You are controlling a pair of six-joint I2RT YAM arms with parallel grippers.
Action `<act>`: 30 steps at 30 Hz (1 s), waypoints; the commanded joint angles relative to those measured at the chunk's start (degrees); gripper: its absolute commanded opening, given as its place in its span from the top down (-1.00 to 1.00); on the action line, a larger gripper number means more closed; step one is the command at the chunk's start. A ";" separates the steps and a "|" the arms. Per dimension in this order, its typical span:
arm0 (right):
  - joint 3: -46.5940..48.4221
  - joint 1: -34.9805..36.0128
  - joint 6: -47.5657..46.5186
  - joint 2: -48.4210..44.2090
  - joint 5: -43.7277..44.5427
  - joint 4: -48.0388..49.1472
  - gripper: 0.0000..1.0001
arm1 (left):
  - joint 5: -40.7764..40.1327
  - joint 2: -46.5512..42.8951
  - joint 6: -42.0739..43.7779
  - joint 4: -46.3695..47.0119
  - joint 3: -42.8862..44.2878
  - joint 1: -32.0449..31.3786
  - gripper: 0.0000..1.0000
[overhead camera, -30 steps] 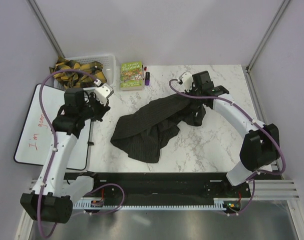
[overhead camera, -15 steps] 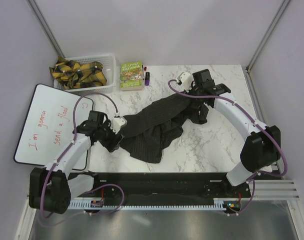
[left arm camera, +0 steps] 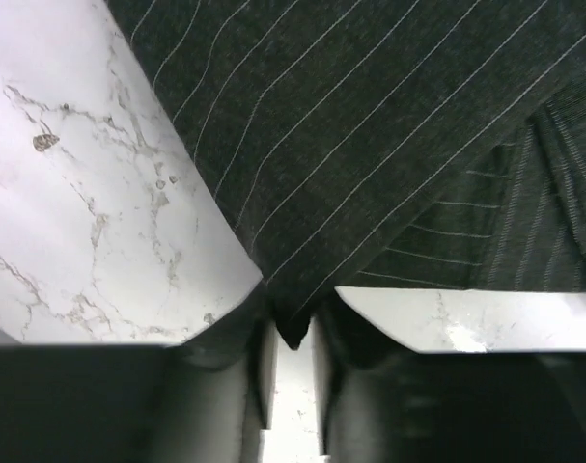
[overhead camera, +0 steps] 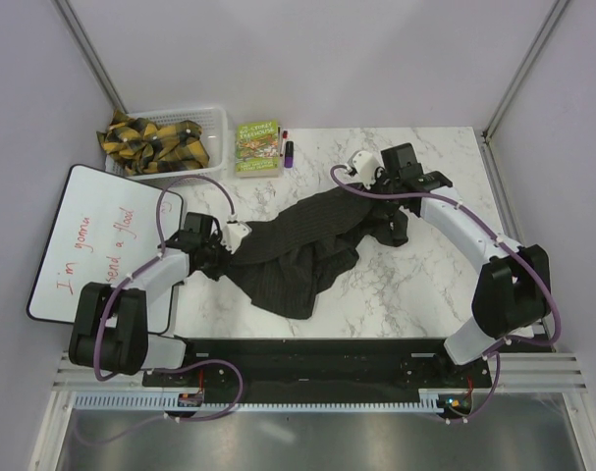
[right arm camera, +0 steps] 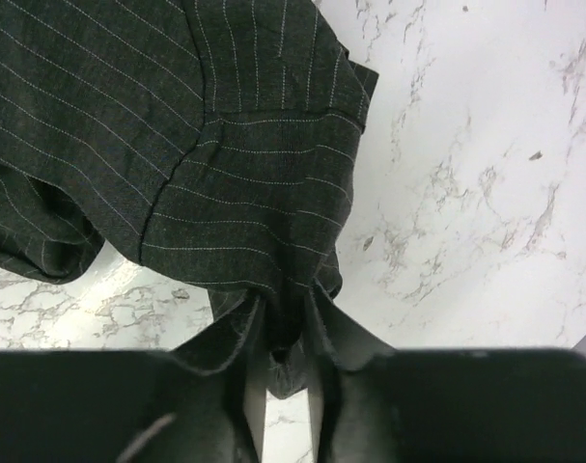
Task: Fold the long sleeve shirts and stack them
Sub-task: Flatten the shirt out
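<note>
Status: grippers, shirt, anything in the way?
Left gripper shut on shirt corner. Right gripper shut on its far end. Shirt crumpled, unfolded. Book, markers at far edge, apart from it.

white tubular links and black joint housings make up the left arm (overhead camera: 145, 277) and right arm (overhead camera: 466, 228). a purple cable (overhead camera: 161, 208) loops along each. the left gripper (left arm camera: 293, 333) and right gripper (right arm camera: 283, 336) show dark matte fingers, bottom centre.

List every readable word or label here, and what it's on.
"I'm gonna" / "...end a flood": red handwriting on the whiteboard; the start of the second line is hidden.
Book: cover title too small to read.
Shirt: no text visible.
</note>
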 commanded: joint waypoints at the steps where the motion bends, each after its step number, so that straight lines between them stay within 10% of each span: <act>1: -0.27 -0.74 -2.50 -3.74 -3.76 5.85 0.24 | 5.78 -3.17 -4.01 0.89 2.14 -0.17 0.67; 3: 0.26 -0.74 -2.94 -3.66 -4.64 6.63 0.14 | 7.99 -6.16 -5.41 -1.41 3.53 -0.17 0.96; 8: 0.17 -0.74 -2.51 -4.88 -10.96 7.16 -0.30 | 9.76 -9.68 -7.53 -9.31 8.63 -0.17 0.97; 30: -20.04 8.93 -27.36 -10.60 1.50 21.48 -0.29 | 9.85 -8.80 -11.40 -19.26 22.09 -0.44 0.96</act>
